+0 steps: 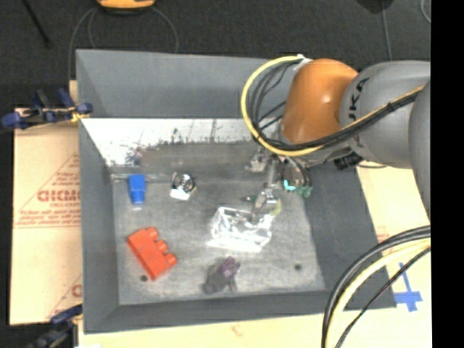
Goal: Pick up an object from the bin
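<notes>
Smooth and domed, the arm's orange wrist cover [319, 100] is seen uppermost, and below it the hand [267, 203] is found at the upper right edge of a crumpled clear plastic packet [239, 229] in the middle of the grey metal bin [145, 85]. Whether the hand is wide or narrow cannot be told. A studded orange-red plastic brick [152, 252] and a lumpy purple-grey thing [222, 274] are seen by the near wall, a small blue block [137, 188] and a shiny round metal piece [183, 185] toward the far one.
</notes>
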`<state>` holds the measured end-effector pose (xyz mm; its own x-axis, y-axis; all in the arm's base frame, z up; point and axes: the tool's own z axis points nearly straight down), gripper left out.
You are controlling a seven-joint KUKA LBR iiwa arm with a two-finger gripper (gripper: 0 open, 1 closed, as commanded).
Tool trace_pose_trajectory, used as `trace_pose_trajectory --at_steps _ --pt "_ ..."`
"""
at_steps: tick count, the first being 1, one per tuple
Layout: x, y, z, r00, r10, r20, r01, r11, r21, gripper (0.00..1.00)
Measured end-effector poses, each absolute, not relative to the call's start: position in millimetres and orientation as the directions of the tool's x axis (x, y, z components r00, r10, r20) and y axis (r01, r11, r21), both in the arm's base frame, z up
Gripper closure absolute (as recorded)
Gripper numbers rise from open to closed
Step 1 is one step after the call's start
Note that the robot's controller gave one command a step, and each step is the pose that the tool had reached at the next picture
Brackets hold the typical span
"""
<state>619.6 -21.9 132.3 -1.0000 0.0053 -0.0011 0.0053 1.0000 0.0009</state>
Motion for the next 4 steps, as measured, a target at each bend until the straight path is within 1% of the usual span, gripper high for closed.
trace_pose_trajectory --at_steps 1,2,3,4 --pt "619.9 -27.2 132.6 -1.0 -0.007 -0.015 -0.007 1.0 0.002 0.0" --pt "601.0 30.8 140.4 -0.995 -0.095 -0.003 -0.095 0.995 0.0 0.0" --pt "605.5 21.2 131.3 -0.994 -0.106 -0.016 -0.106 0.994 0.002 0.0" --pt "604.1 11.5 130.1 -0.991 -0.13 -0.016 -0.13 0.992 -0.005 0.0"
